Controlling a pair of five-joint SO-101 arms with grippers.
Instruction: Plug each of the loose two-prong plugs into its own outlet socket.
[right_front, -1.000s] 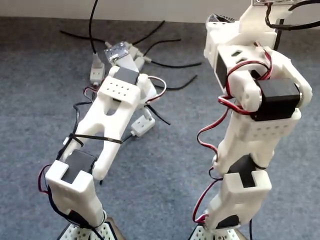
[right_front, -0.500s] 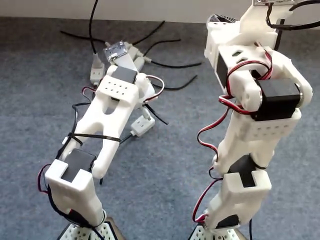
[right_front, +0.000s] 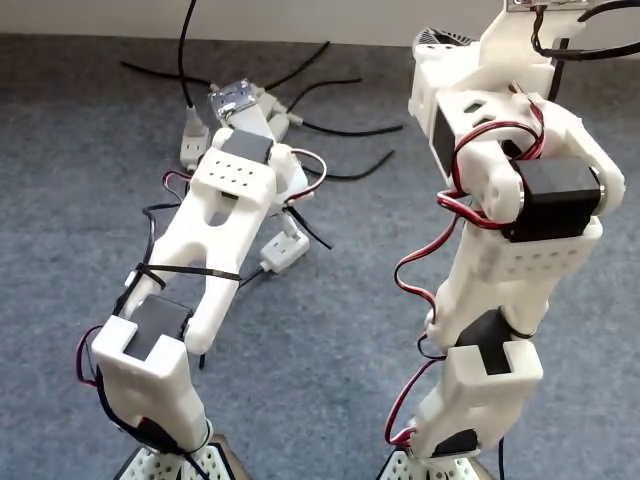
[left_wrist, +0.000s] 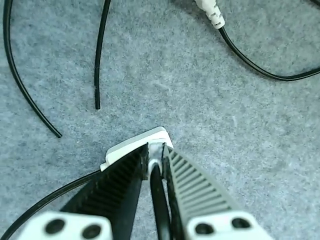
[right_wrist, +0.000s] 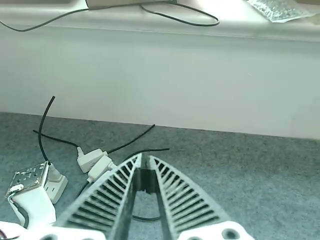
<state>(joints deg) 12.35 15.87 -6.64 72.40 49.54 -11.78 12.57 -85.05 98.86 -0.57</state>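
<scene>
Two ribbed fingers of the left gripper (left_wrist: 156, 150) are pinching a white plug (left_wrist: 131, 145), with its black cord (left_wrist: 159, 200) running back between them. The plug is at a white outlet socket on the grey carpet (left_wrist: 200, 90). Farther off, another white plug (left_wrist: 210, 12) is lying on the carpet with its own cable trailing away, and two loose black cable ends (left_wrist: 98, 75) are lying nearby. Seen from above, the left arm (right_front: 215, 225) is stretching low across the carpet, with a white connector (right_front: 285, 250) lying just beside it. The right gripper (right_wrist: 144, 161) is hanging raised, its fingers pressed together on nothing, facing the white wall (right_wrist: 200, 75).
</scene>
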